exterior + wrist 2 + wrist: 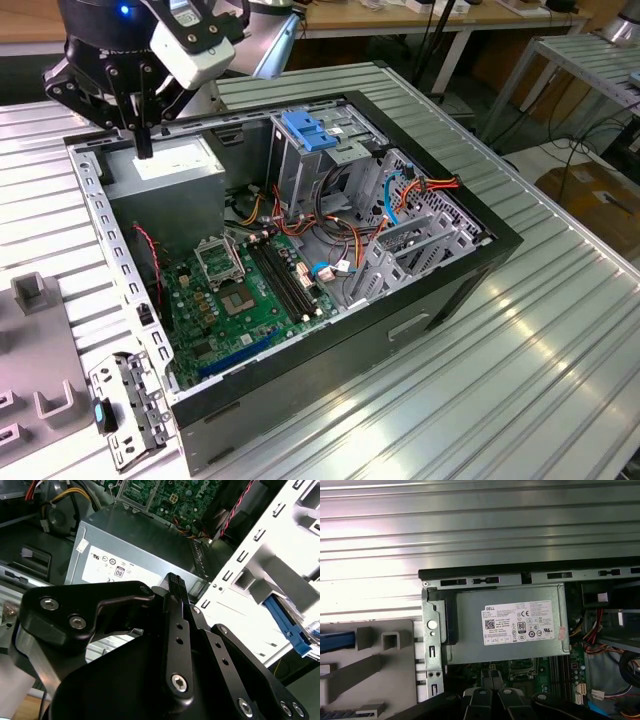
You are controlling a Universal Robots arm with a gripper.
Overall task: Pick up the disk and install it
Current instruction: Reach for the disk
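Note:
My gripper (pixel 144 150) hangs over the back corner of the open computer case (pixel 420 310), at the exterior view's left, just above the grey power-supply box (pixel 170 172). Its two black fingers are pressed together with nothing between them; they show in both wrist views (pixel 175 583) (pixel 489 678). Beside the case, on a grey fixture (pixel 375 665), lies a blue plastic rail (pixel 335 640) (pixel 287 625), which looks like an edge of the disk. More of the disk shows at the right edge of the second wrist view.
Inside the case are a green motherboard (pixel 240 300), orange and red cables (pixel 345 235) and a metal drive cage with a blue plastic top (pixel 310 130). A loose metal bracket with a blue latch (pixel 125 410) lies on the ribbed metal table (pixel 540 340).

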